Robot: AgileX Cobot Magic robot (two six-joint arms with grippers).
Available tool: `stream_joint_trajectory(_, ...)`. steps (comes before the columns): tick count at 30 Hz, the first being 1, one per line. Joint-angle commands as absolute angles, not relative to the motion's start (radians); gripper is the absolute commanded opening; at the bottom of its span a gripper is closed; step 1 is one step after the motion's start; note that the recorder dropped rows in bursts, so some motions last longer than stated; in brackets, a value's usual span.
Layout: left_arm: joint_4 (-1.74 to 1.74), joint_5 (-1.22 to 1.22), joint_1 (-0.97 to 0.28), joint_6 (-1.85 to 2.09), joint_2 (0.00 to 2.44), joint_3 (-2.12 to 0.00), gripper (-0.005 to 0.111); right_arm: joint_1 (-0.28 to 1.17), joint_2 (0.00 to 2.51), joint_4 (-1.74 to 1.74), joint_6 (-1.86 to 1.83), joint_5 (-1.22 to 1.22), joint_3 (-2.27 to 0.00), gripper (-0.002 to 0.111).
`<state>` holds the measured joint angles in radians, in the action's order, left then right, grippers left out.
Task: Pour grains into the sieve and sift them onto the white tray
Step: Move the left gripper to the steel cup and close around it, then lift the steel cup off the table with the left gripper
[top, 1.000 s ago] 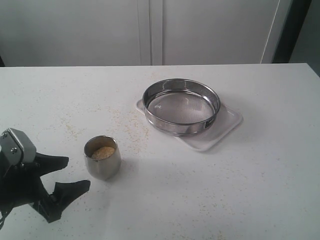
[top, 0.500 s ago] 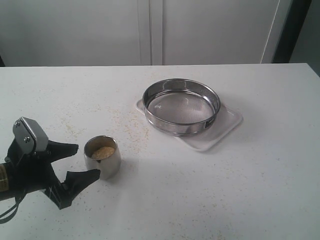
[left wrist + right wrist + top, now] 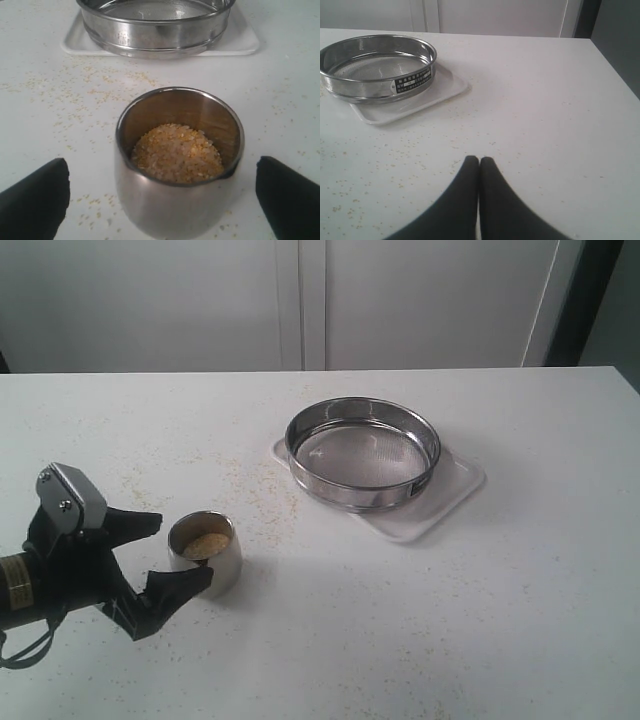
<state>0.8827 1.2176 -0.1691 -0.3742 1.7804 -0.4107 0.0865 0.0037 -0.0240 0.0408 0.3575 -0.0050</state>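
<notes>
White table (image 3: pixel 480 640) bears the white tray (image 3: pixel 455 490) with the steel sieve (image 3: pixel 362 453) resting on it, the right gripper (image 3: pixel 479 162) hangs above the table with fingers pressed together, and well apart from the sieve the left gripper (image 3: pixel 180 551) stands spread on either side of a steel cup (image 3: pixel 212 572) partly filled with yellow grains (image 3: pixel 206 545).

Ext view: cup (image 3: pixel 205 553) lower left, sieve (image 3: pixel 362 452) just right of centre.
You've got the sieve sitting on the white tray (image 3: pixel 458 483), w/ tray's corner sticking out at right. Cup stands on the table (image 3: pixel 450 620), well apart from both, grains (image 3: pixel 207 545) inside. Left gripper (image 3: pixel 180 550) sits at frame's lower-left edge, one finger each side of cup.
</notes>
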Motion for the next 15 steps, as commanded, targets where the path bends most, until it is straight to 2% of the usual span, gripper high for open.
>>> stream_joint_trajectory(1,0.875,1.221,-0.213,-0.392,1.836,-0.446,0.105,0.079,0.0,-0.027,0.037,0.343,0.0,0.0)
stream_joint_trajectory(15,0.844,1.221,-0.222,-0.419,1.959,-0.538,0.105,0.079,0.0,-0.027,0.037,0.343,0.0,0.0)
